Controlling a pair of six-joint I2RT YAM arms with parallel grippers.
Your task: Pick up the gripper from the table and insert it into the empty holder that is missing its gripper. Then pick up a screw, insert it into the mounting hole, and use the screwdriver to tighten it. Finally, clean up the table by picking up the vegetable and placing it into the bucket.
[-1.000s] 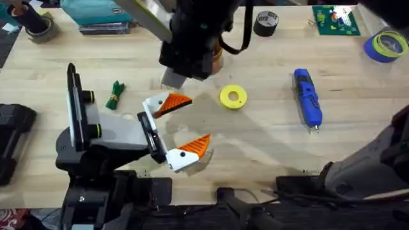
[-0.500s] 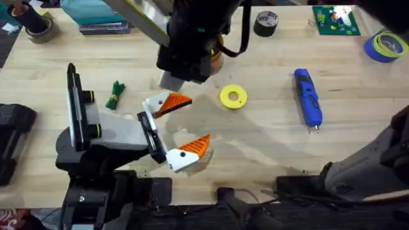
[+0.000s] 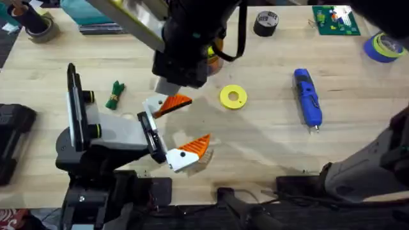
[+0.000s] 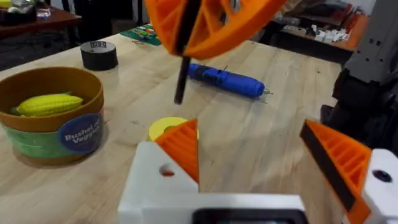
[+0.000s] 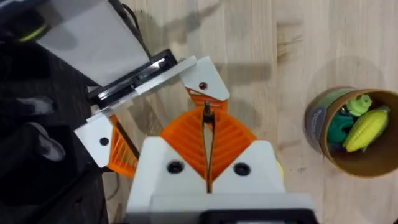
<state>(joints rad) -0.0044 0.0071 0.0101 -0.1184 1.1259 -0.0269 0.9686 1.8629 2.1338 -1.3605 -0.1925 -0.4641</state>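
right gripper (image 5: pixel 207 140) pinched closed, a screw held, just above left gripper (image 4: pixel 261 162), whose jaws are spread empty. vegetable (image 3: pixel 115 94) on table beside left arm; screwdriver (image 3: pixel 307 98) well apart; bucket (image 5: pixel 348 134) holds yellow corn (image 5: pixel 365 129).

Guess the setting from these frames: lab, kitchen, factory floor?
Likely a robotics lab workbench: a wooden table with a powered screwdriver, tape rolls, a green circuit board, and toy vegetables in a bucket.

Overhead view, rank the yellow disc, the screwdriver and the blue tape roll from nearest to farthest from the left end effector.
1. Yellow disc, just right of the left end effector.
2. Screwdriver, farther right.
3. Blue tape roll, far right corner.
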